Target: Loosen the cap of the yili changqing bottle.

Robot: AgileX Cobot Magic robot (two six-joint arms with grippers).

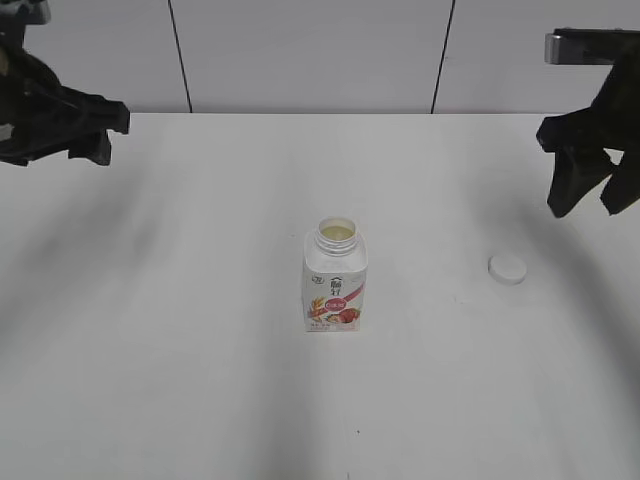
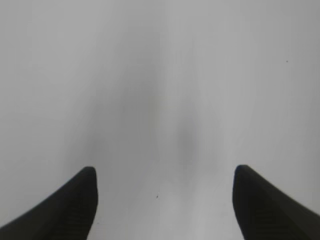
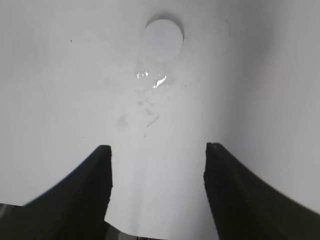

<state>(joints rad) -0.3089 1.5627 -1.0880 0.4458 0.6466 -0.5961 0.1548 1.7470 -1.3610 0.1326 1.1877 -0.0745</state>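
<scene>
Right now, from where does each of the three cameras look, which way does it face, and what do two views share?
Exterior: in front, raised, slanting down at the table; open bottle, cap, both hands left hand, right hand.
Left wrist: on the left arm, facing bare table; open fingers.
Right wrist: on the right arm, facing down; open fingers.
Shared: exterior and right wrist both show the cap.

A big white surface (image 1: 200, 380) fills most of the exterior view, from the bottom edge up to near the top. Behind it, along the top of the frame, stands a pale wall (image 1: 300, 50) with thin dark lines running down it. In the right wrist view, small shiny wet spots (image 3: 155, 82) sit on the surface in the upper middle.
</scene>
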